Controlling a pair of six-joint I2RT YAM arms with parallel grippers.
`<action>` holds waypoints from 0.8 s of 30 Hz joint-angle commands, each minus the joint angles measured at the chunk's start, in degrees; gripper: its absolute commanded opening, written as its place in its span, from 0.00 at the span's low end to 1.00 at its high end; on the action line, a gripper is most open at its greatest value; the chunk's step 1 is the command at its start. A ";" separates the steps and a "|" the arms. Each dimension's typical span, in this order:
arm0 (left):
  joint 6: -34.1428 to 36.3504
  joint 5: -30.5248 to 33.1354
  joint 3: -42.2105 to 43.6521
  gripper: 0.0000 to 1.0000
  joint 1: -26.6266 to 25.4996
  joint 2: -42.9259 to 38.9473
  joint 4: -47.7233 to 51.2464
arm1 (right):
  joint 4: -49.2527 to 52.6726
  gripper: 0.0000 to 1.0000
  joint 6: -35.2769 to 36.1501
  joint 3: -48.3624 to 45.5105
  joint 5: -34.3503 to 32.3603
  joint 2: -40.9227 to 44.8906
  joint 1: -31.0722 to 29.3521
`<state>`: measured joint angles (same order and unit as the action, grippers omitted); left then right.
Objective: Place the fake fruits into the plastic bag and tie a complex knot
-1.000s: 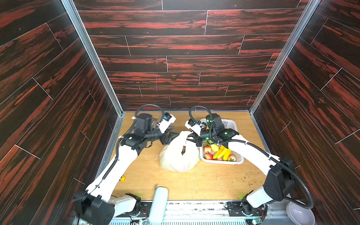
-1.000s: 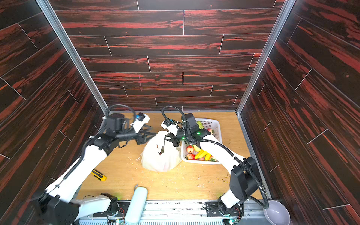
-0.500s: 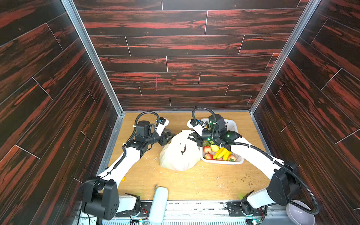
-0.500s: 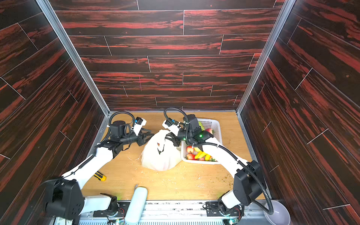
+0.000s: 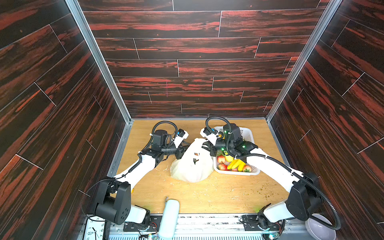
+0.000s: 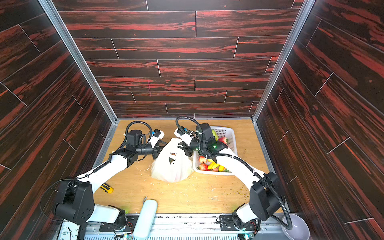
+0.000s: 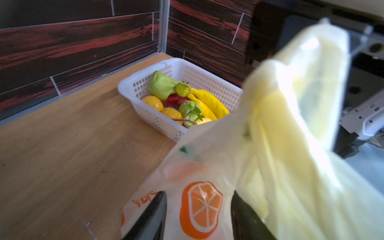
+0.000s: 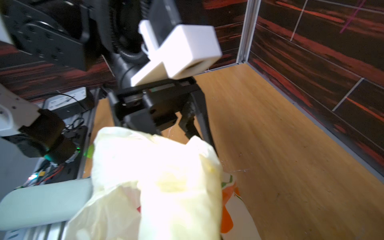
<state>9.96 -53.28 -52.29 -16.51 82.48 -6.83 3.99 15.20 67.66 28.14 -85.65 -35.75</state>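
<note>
The plastic bag (image 5: pixel 191 166) (image 6: pixel 172 166) stands bulging on the wooden table, drawn up to a peak. My right gripper (image 5: pixel 205 143) (image 6: pixel 182 144) is shut on that peak; in the right wrist view the bag (image 8: pixel 155 176) hides its jaws. My left gripper (image 5: pixel 182 150) (image 6: pixel 159 151) (image 7: pixel 198 207) is open at the bag's upper left side, with the orange-slice print of the bag (image 7: pixel 270 145) between its spread fingers. Fake fruits (image 5: pixel 234 164) (image 6: pixel 213 166) (image 7: pixel 207 101), among them a banana bunch, strawberries and green pears, lie in the white basket.
The white perforated basket (image 5: pixel 247 133) (image 6: pixel 228 133) (image 7: pixel 128 83) stands right of the bag, under my right arm. A yellow-handled tool (image 6: pixel 107 188) lies at the front left. A pale cylinder (image 5: pixel 169 218) sits at the front edge. Dark walls close in three sides.
My left arm has sunk lower and its gripper has pushed in closer against the bag's left side. The right gripper has kept its hold on the bag's top.
</note>
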 commanded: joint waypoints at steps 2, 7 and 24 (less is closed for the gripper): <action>3.79 -3.05 -1.81 0.55 -0.49 0.28 4.22 | -2.20 0.00 0.94 -1.40 -3.84 3.37 -0.32; 3.66 -3.67 -2.74 0.57 -1.02 0.86 4.46 | -2.32 0.00 1.76 -1.81 -4.18 3.38 -0.34; -0.11 -6.29 -3.78 0.64 -2.81 3.05 -0.73 | -5.51 0.00 0.41 -3.74 0.93 2.94 -0.38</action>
<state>10.20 -57.04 -54.61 -18.85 85.06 -5.89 -0.05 15.59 64.75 27.90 -84.23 -35.75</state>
